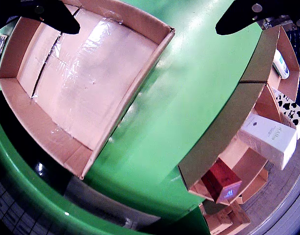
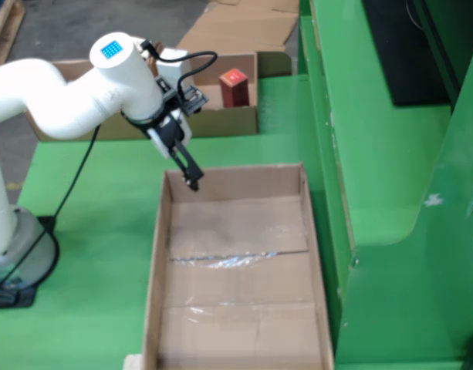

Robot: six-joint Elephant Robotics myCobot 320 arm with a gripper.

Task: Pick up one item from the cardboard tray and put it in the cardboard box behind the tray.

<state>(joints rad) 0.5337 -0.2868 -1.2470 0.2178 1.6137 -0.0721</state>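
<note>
Your gripper (image 1: 147, 17) hangs closest to the lens — two black fingers (image 1: 57, 17) spread wide, nothing between them. Below sits the cardboard box (image 1: 86, 83), bare inside. At the right of the wrist view you see the cardboard tray (image 1: 260, 63) holding a red box (image 1: 222, 182) and a white carton (image 1: 267, 138) — both well apart from the gripper.

Wrist view: heavy fisheye, edges bowed, worst at 6 o'clock. Glare streak on the taped box floor (image 1: 98, 39) around 11, sheen on the green bench (image 1: 189, 88). Fixed view: soft, even overhead light, slightly blurry, faint shadows, tape glint (image 2: 221, 260) centre.
</note>
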